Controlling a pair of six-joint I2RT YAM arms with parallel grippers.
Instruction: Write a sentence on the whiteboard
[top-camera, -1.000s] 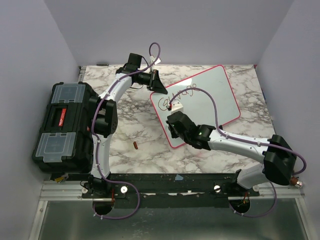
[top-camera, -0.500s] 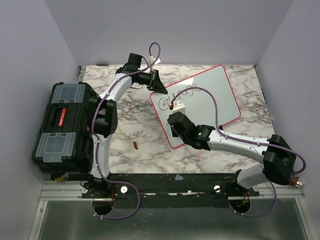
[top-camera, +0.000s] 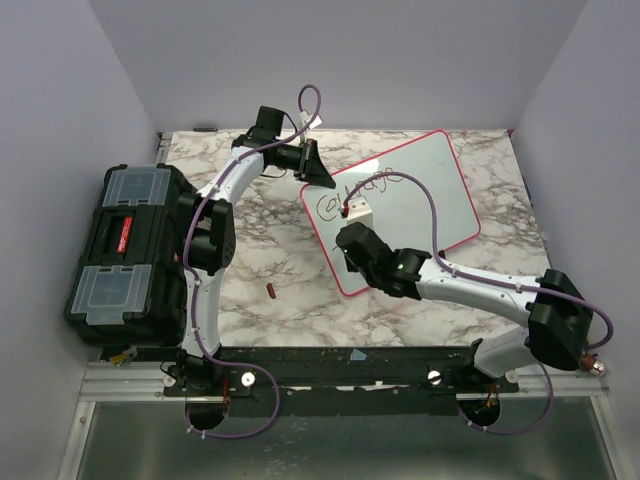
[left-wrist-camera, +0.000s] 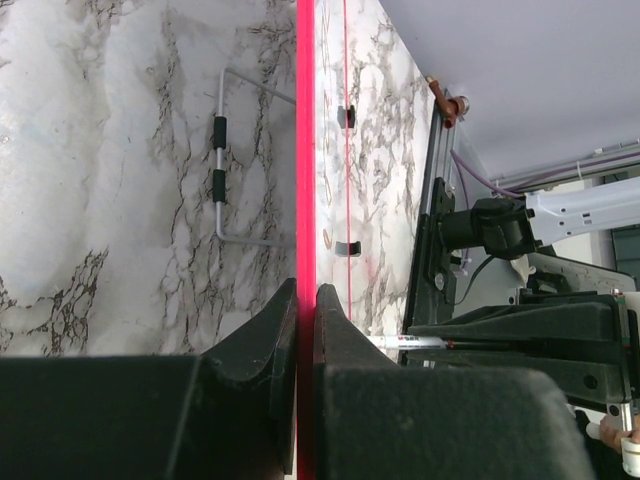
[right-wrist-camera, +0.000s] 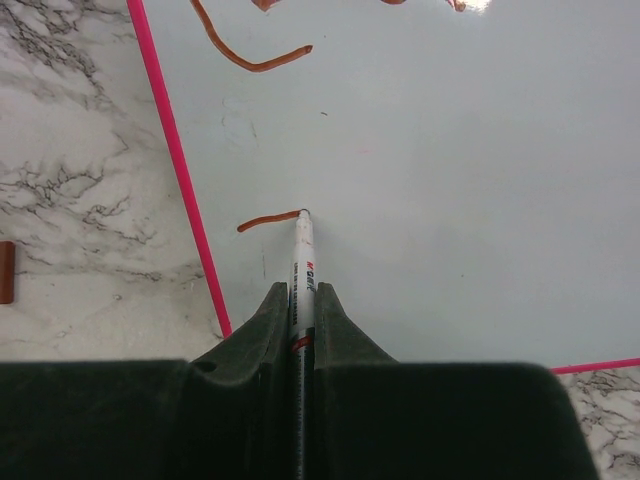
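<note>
The whiteboard (top-camera: 420, 195) is smooth and glossy, with a thin pink-red rim. The table (top-camera: 270, 250) has a smooth marble-patterned top. At the left, the toolbox (top-camera: 125, 250) is matt black plastic with clear lids. The right gripper (right-wrist-camera: 302, 288) is matt black, the marker (right-wrist-camera: 303, 250) barrel shiny white.

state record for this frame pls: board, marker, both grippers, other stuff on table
whiteboard: on the marble table, skewed, pink-red rim
left gripper: shut on the whiteboard's rim, far-left corner
right gripper: shut on the marker, over the board's near-left part
marker: tip on the board at the end of a short stroke
writing: first line roughly "Courage"; second line only that stroke
toolbox: black, closed, at the table's left side
small reddish-brown piece: on the table left of the board, untouched
</note>
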